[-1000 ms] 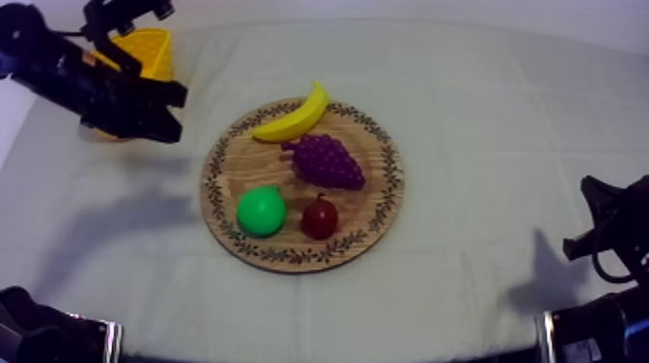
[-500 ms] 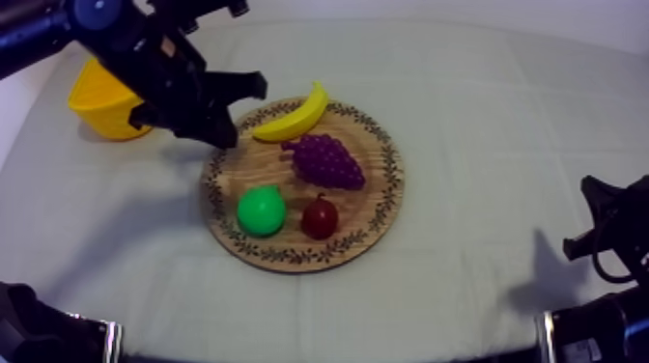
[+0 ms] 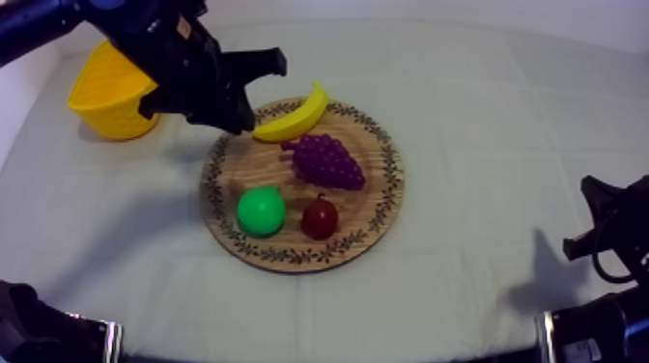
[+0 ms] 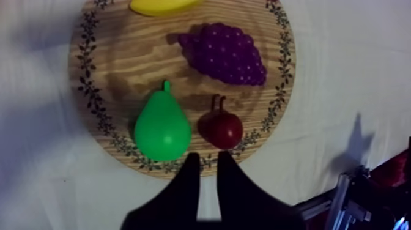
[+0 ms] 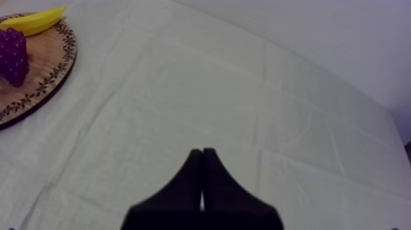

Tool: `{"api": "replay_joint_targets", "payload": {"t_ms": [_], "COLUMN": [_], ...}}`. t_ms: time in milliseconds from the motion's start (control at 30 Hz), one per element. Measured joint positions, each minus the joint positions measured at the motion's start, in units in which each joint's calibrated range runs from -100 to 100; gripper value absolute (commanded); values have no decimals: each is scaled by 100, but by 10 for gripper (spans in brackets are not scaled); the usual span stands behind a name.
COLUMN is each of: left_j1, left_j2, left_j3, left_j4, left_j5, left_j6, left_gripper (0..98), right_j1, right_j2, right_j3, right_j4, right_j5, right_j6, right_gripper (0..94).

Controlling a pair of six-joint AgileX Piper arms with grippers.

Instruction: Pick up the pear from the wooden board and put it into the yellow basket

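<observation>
The step in hand looks to be the approach. The pear [image 3: 261, 210] lies on the wooden board [image 3: 384, 193], at the board's lower left in the top view, just beside the small red fruit [image 3: 320, 217] but not touching it, and nothing grips it yet. The left hand [image 3: 263, 95] hangs over the board's upper left rim, close to the near tip of the banana [image 3: 293, 114], with its two black fingers apart and nothing between them. In the left wrist view the camera looks down past those fingers onto the board, and the pear's stalk points toward the banana while its round end points toward the rim. The left arm reaches in from the upper left of the frame and crosses in front of the yellow basket [image 3: 108, 97]. The basket stands on the tabletop [image 3: 483, 116] at the upper left, well apart from the pear. I judge that the next move calls for carrying the hand across the board toward its lower left and centring it over the pear's body. It would then lower with the fingers on either side of the pear, keeping clear of the small red fruit and the grapes [image 3: 328, 161]. The fingers may need to spread wider to take the pear's round end. The right hand [image 5: 202, 153] has its fingers pressed together in a narrow wedge over bare cloth, away from the board, and seems to have no part in this step.
</observation>
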Motion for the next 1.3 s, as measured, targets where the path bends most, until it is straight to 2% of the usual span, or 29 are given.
{"api": "replay_joint_targets", "payload": {"t_ms": [267, 433, 733, 900, 1300], "left_j1": [45, 50, 32, 41, 96], "left_j2": [0, 28, -44, -51, 193], "left_j3": [-85, -48, 130, 74, 236], "left_j4": [-32, 21, 74, 26, 24], "left_j5": [-5, 53, 204, 334, 375], "left_j6": [32, -3, -27, 14, 46], "left_gripper": [468, 657, 890, 944, 956], "right_j1": [0, 0, 0, 0, 0], "right_j2": [0, 0, 0, 0, 0], "right_j3": [0, 0, 0, 0, 0], "right_j4": [0, 0, 0, 0, 0], "right_j5": [0, 0, 0, 0, 0], "right_j6": [0, 0, 0, 0, 0], "right_gripper": [2, 2, 2, 2, 2]}}
